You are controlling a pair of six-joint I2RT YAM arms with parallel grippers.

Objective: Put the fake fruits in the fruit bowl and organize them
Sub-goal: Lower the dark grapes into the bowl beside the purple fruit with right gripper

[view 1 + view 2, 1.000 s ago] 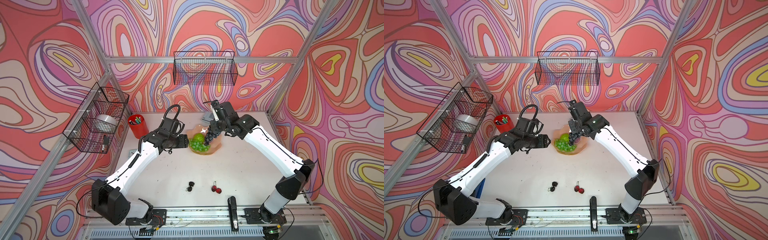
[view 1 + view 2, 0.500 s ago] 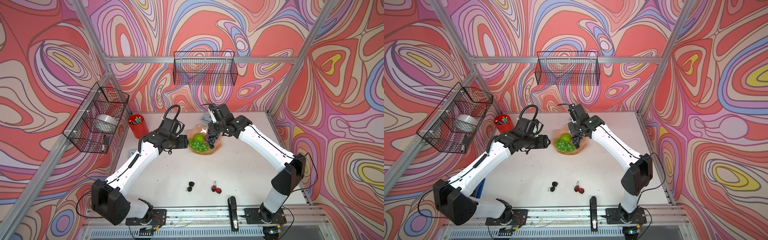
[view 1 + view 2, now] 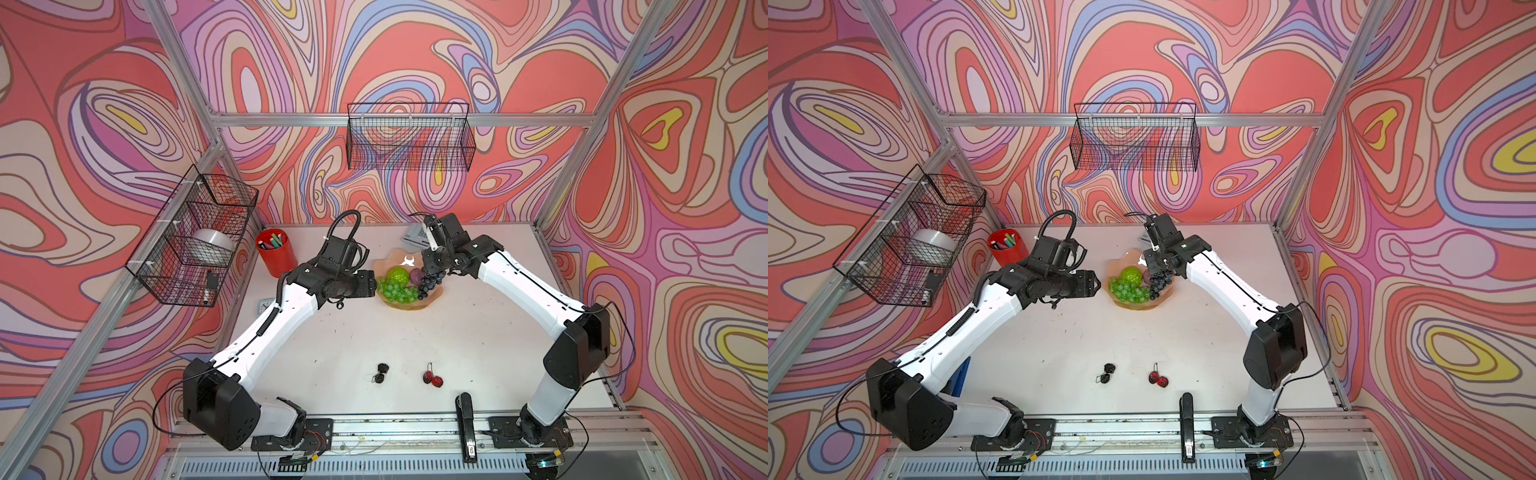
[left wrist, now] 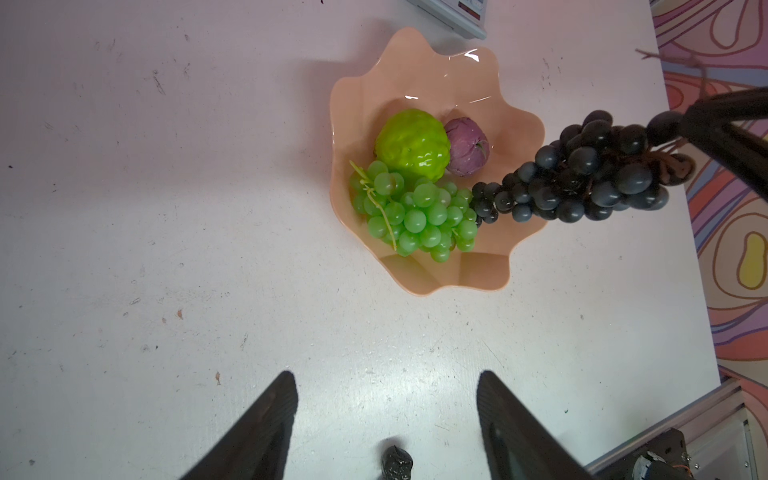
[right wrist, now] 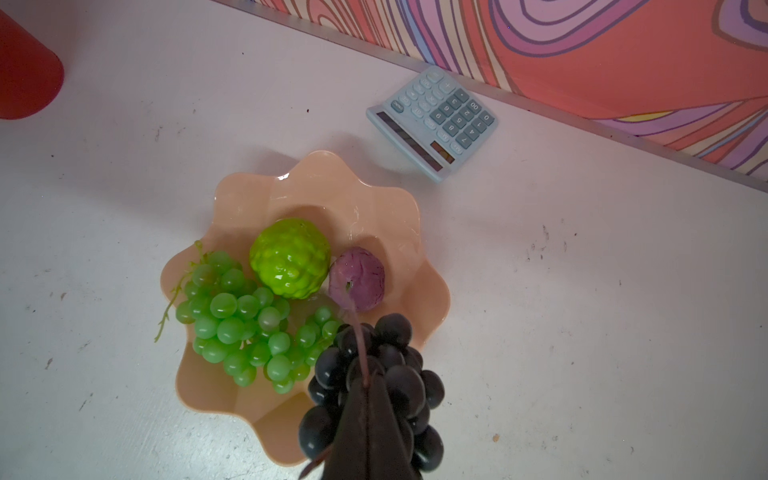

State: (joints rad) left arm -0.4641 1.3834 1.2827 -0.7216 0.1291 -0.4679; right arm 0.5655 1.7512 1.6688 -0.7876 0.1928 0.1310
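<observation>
Hanging over the fruit bowl (image 5: 332,183) at the table's (image 3: 415,340) rear, one dark purple grape bunch (image 4: 582,174) is pinched in the right gripper (image 5: 365,386). Inside lie one green grape bunch (image 4: 415,212), one lime-green ball (image 4: 413,143) and one purple ball (image 4: 467,147). One black cherry pair (image 3: 380,372) and one red cherry pair (image 3: 432,377) lie up front. Left gripper (image 4: 386,382) hovers alongside, fingers spread.

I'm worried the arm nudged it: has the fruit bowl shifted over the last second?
No. In both top views the fruit bowl keeps its spot relative to the red pen cup.
</observation>
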